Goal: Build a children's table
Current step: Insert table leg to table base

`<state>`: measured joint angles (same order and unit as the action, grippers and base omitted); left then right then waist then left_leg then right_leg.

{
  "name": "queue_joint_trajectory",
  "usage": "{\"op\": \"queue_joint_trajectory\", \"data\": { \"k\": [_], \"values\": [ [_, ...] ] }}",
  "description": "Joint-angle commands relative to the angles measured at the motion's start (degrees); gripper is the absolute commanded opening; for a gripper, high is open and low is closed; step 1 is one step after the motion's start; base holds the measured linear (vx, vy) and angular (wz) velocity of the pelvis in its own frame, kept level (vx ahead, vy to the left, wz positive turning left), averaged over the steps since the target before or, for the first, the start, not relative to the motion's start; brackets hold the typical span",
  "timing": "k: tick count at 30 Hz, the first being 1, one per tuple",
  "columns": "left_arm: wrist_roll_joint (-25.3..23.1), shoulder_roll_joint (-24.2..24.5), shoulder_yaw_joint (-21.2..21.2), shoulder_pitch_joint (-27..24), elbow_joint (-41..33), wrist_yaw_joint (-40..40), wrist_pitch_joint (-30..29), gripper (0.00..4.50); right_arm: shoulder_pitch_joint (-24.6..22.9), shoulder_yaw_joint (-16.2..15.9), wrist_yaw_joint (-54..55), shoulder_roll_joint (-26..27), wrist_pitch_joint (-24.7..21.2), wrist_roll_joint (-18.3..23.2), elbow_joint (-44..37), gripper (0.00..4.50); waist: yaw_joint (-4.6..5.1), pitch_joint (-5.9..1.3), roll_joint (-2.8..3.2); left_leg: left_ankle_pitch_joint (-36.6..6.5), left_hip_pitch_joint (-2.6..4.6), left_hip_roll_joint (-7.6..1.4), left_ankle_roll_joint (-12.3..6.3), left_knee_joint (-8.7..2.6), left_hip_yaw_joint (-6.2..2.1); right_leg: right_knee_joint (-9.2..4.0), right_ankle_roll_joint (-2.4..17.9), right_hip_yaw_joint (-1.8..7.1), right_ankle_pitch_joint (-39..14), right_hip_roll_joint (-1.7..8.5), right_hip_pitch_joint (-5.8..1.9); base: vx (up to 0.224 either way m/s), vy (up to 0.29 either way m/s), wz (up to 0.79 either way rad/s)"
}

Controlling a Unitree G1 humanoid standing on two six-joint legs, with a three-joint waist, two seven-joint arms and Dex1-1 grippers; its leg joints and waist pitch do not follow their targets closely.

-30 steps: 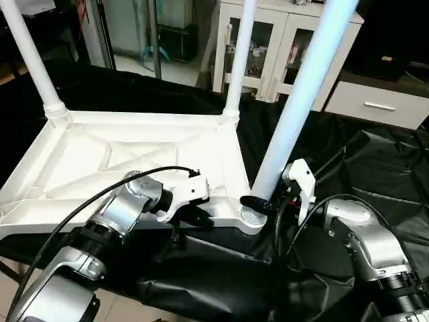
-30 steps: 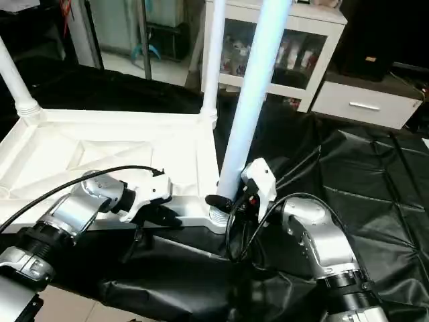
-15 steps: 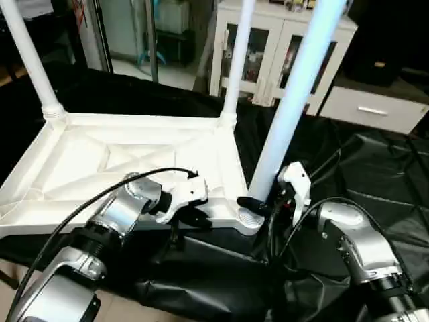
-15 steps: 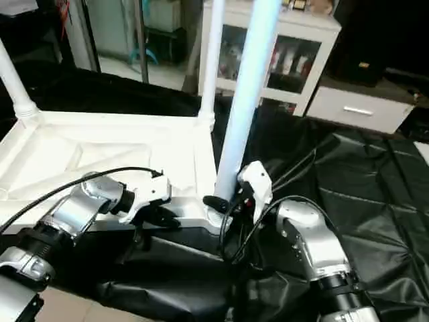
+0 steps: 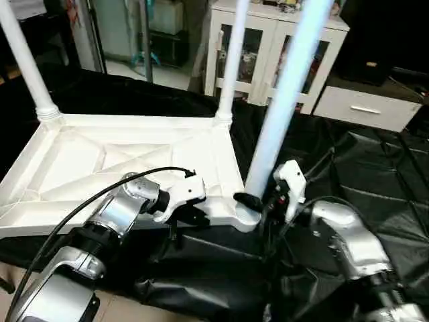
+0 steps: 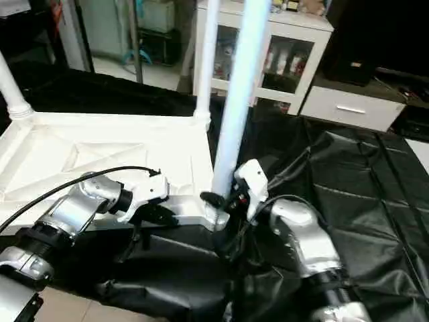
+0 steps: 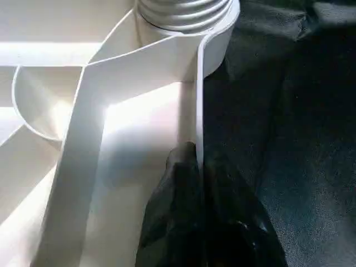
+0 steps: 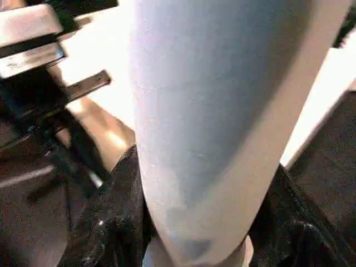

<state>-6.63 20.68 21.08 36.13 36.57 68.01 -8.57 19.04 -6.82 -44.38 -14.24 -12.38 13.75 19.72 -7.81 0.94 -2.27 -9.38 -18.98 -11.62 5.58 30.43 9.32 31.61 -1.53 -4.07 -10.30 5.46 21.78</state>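
Table top (image 5: 127, 161): upside down on the black-draped worktop (image 5: 362, 168), ribbed underside up.
Near-corner leg (image 5: 285, 100): upright in its socket (image 5: 247, 216).
Far legs (image 5: 228, 67): standing in their corners.
Left gripper (image 7: 197, 167): jaws clenched on the top's near rim.
Right gripper (image 5: 258, 201): jaws grasping the near-corner leg just above the socket.

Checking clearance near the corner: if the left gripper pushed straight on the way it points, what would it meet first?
Probably the threaded base of the white tube leg in its corner socket; the left gripper, shut on the white tabletop's raised rim, points along that rim towards it. Depth is uncertain.
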Motion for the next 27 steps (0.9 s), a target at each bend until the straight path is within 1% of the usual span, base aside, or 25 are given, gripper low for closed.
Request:
{"op": "queue_joint_trajectory", "data": {
  "k": [1, 2, 3, 4, 5, 6, 7, 8, 9, 10, 11, 12, 13, 14, 15, 16, 17, 18, 19, 20, 21, 22, 25, 26, 27],
  "values": [
    [2.5, -2.1, -3.7, 1.0, 1.2, -5.1, -1.5, 0.00, -2.7, 0.8, 7.9, 0.1, -2.4, -4.6, 9.9, 1.88, 1.25, -0.29, 0.89, -41.5, 1.16, -1.40, 2.09, -4.74, -2.11, -6.92, 1.7, -0.23, -42.5, 3.31, 0.39, 0.000, 0.000, 0.00],
    [2.9, -2.8, -4.4, 1.3, 1.4, -6.5, -2.2, 0.00, -2.3, 1.8, 10.5, 1.0, -1.8, -4.7, 10.9, 1.88, 1.80, -0.11, 1.34, -44.6, 1.33, -1.63, 2.22, -5.26, -2.48, -7.30, 1.7, -1.42, -41.1, 2.93, -0.08, 0.000, 0.000, 0.00],
    [3.2, -3.6, -5.0, 1.6, 1.5, -7.7, -2.9, 0.00, -2.0, 2.6, 12.9, 2.0, -1.5, -4.6, 11.7, 1.88, 1.96, -0.01, 1.93, -47.2, 1.49, -1.93, 2.49, -5.76, -2.74, -7.12, 2.0, -2.20, -39.0, 2.51, -0.49, -0.060, 0.044, -0.09],
    [3.3, -4.2, -5.3, 1.9, 1.6, -8.6, -3.4, 0.00, -1.9, 3.2, 14.8, 2.7, -1.3, -4.6, 12.2, 1.88, 2.25, 0.07, 2.40, -51.8, -0.20, -3.00, 2.43, -7.94, -3.00, -4.41, 3.0, -2.76, -31.7, 1.66, -2.83, -0.086, 0.038, -0.06],
    [3.2, -4.8, -5.3, 2.0, 1.6, -9.3, -3.7, 0.00, -1.8, 3.5, 16.4, 3.3, -0.9, -4.8, 12.6, 1.87, 1.46, -0.26, 2.38, -52.8, -2.10, -3.91, 2.13, -9.23, -2.98, 0.38, 4.1, -1.37, -24.6, 1.78, -4.99, -0.086, 0.038, -0.06],
    [3.2, -4.9, -5.3, 2.1, 1.6, -9.5, -3.8, 0.00, -1.9, 3.6, 16.8, 3.5, -0.7, -4.9, 12.7, 1.87, 0.04, 0.34, 3.35, -56.4, -3.73, -4.61, 2.55, -11.56, -1.73, 4.10, 5.4, -1.15, -19.0, 0.95, -5.56, -0.111, -0.004, 0.12],
    [2.9, -5.4, -5.1, 2.2, 1.8, -10.0, -3.8, 0.00, -2.0, 3.9, 18.4, 4.1, 0.1, -5.2, 12.9, 1.87, -0.74, 0.44, -0.36, -47.7, -0.09, -2.43, 0.61, -8.91, 1.42, 2.13, 3.5, 2.44, -28.9, 1.51, -1.41, -0.045, -0.088, 0.24],
    [2.6, -5.6, -5.0, 2.2, 2.0, -10.3, -3.5, 0.00, -2.1, 4.1, 19.4, 4.4, 0.5, -5.4, 13.0, 1.87, -1.35, 1.54, -1.80, -27.7, 7.97, 0.89, 0.42, 5.74, 1.10, -11.05, 1.5, 2.65, -63.6, 7.95, 8.25, -0.045, -0.088, 0.24],
    [2.6, -5.6, -5.0, 2.2, 2.0, -10.3, -3.5, 0.00, -2.1, 4.1, 19.4, 4.4, 0.5, -5.4, 13.0, 1.87, -0.59, 1.20, -2.46, -17.8, 4.60, 0.66, -1.45, 5.37, 0.08, -10.51, 1.5, 4.46, -66.9, 9.06, 5.26, -0.006, -0.082, -0.06],
    [2.2, -5.7, -4.8, 2.2, 2.2, -10.9, -3.4, 0.00, -2.3, 4.6, 20.8, 4.9, 1.1, -5.3, 13.1, 1.87, -0.96, 0.62, -1.62, -11.8, -0.52, -0.24, -2.07, 2.69, -1.85, -7.14, 2.5, 5.45, -61.1, 10.47, -1.27, 0.064, 0.031, -0.44],
    [1.9, -5.9, -4.8, 2.2, 2.3, -11.2, -3.4, 0.00, -2.3, 5.1, 21.9, 5.2, 1.7, -5.2, 13.3, 1.87, -1.88, -0.58, -0.22, -9.5, -2.25, -1.42, 1.55, -3.12, -2.17, -3.40, 2.7, 2.84, -41.4, 5.76, -3.14, 0.064, 0.031, -0.44],
    [1.9, -5.9, -4.8, 2.2, 2.3, -11.3, -3.4, 0.00, -2.2, 5.2, 22.3, 5.3, 1.9, -5.2, 13.4, 1.87, -1.70, -1.14, -0.18, -12.7, -0.38, -1.81, 2.07, -3.38, -2.01, -2.41, 3.4, 2.36, -29.6, 4.12, -1.45, 0.066, 0.044, -0.18],
    [1.7, -5.9, -4.6, 2.2, 2.2, -11.4, -3.4, 0.00, -2.1, 5.5, 22.9, 5.5, 2.3, -5.1, 13.6, 1.87, -1.03, -0.56, 0.16, -21.1, 1.16, -1.26, 2.38, -3.83, -0.70, -1.88, 7.3, 2.39, -17.4, 2.40, -0.32, -0.029, -0.011, 0.23],
    [1.5, -5.9, -4.6, 2.1, 2.2, -11.4, -3.5, 0.00, -2.0, 5.7, 23.4, 5.6, 2.7, -5.1, 14.0, 1.87, -0.84, -0.42, -0.05, -23.9, 1.41, -1.31, 2.15, -3.96, -0.48, -2.26, 8.0, 2.63, -18.6, 2.42, -0.12, -0.029, -0.011, 0.23],
    [1.5, -5.9, -4.6, 2.2, 2.1, -11.5, -3.6, 0.00, -1.7, 5.7, 23.6, 5.7, 3.0, -5.1, 14.3, 1.87, -0.42, -0.06, -0.32, -29.3, 1.43, -1.18, 1.78, -4.13, -0.54, -3.01, 7.6, 2.70, -25.5, 2.45, 0.13, -0.024, -0.016, 0.18],
    [1.5, -5.9, -4.6, 2.2, 2.1, -11.5, -3.8, 0.00, -1.4, 5.5, 23.0, 5.6, 3.3, -5.0, 14.6, 1.87, -0.16, 0.01, -0.27, -31.4, 1.40, -1.10, 1.73, -4.21, -0.71, -3.37, 6.8, 2.68, -29.1, 2.68, 0.25, 0.000, 0.000, 0.00],
    [1.5, -5.8, -4.6, 2.2, 2.1, -11.4, -3.8, 0.00, -1.3, 5.3, 22.4, 5.5, 3.3, -4.9, 14.7, 1.87, 0.09, -0.25, -0.23, -32.6, 1.15, -1.17, 1.57, -4.35, -1.18, -3.81, 5.4, 2.68, -32.6, 3.22, 0.01, 0.000, 0.000, 0.00],
    [1.5, -5.7, -4.5, 2.2, 2.1, -11.4, -3.7, 0.00, -1.2, 5.2, 22.0, 5.4, 3.4, -4.8, 14.7, 1.87, 0.28, -0.30, -0.23, -31.9, 0.51, -1.30, 1.44, -4.68, -1.51, -3.89, 4.5, 2.57, -32.7, 3.38, -0.46, 0.000, 0.000, 0.00],
    [1.4, -5.4, -4.4, 2.1, 2.1, -11.3, -3.6, 0.00, -1.0, 5.0, 20.9, 5.1, 3.5, -4.7, 14.8, 1.87, 0.30, -0.25, -0.24, -31.7, 0.40, -1.29, 1.38, -4.81, -1.57, -4.25, 3.8, 2.44, -33.6, 3.54, -0.52, 0.000, 0.000, 0.00],
    [1.2, -4.9, -4.3, 2.0, 2.2, -11.1, -3.3, 0.00, -0.7, 4.5, 19.2, 4.2, 3.5, -4.7, 15.0, 1.87, 0.24, -0.43, -0.29, -31.2, 0.61, -1.29, 1.18, -4.78, -1.50, -4.40, 3.6, 2.35, -33.2, 3.61, -0.55, 0.000, 0.000, 0.00],
    [1.2, -4.9, -4.3, 2.0, 2.2, -11.1, -3.3, 0.00, -0.7, 4.5, 19.2, 4.2, 3.5, -4.7, 15.0, 1.87, 0.24, -0.43, -0.29, -31.2, 0.61, -1.29, 1.18, -4.78, -1.50, -4.40, 3.6, 2.35, -33.2, 3.61, -0.55, 0.000, 0.000, 0.00],
    [1.1, -4.4, -4.1, 1.9, 2.1, -10.6, -2.8, 0.00, -0.3, 4.6, 16.6, 3.3, 3.3, -3.9, 15.1, 1.87, 0.03, -0.50, -0.33, -28.4, 0.57, -1.33, 0.83, -4.79, -1.17, -4.30, 4.4, 2.66, -30.0, 3.58, -0.46, 0.000, 0.000, 0.00],
    [1.2, -3.7, -3.5, 1.4, 1.6, -8.9, -1.7, 0.00, -0.1, 4.2, 11.1, 2.0, 2.4, -2.1, 14.3, 1.87, -0.12, -0.50, -0.44, -25.9, 0.27, -1.39, 0.19, -4.67, -0.79, -3.85, 5.9, 2.82, -26.1, 3.46, -0.75, 0.000, 0.000, 0.00],
    [1.3, -3.2, -3.0, 1.0, 1.1, -7.4, -0.7, 0.00, -0.1, 3.6, 8.0, 1.1, 1.8, -1.4, 13.5, 1.87, -0.17, -0.54, -0.59, -25.2, 0.17, -1.36, -0.12, -4.63, -0.73, -3.83, 6.0, 2.81, -25.6, 3.44, -0.91, 0.000, 0.000, 0.00],
    [1.6, -2.8, -2.5, 0.6, 0.5, -5.7, -0.1, 0.00, -0.3, 3.0, 4.6, 0.0, 0.9, -0.4, 12.4, 1.87, -0.35, -0.68, -0.60, -23.4, 0.14, -1.47, -0.39, -4.48, -0.58, -3.52, 6.6, 2.93, -23.3, 3.42, -1.03, 0.000, 0.000, 0.00]
  ]
}}
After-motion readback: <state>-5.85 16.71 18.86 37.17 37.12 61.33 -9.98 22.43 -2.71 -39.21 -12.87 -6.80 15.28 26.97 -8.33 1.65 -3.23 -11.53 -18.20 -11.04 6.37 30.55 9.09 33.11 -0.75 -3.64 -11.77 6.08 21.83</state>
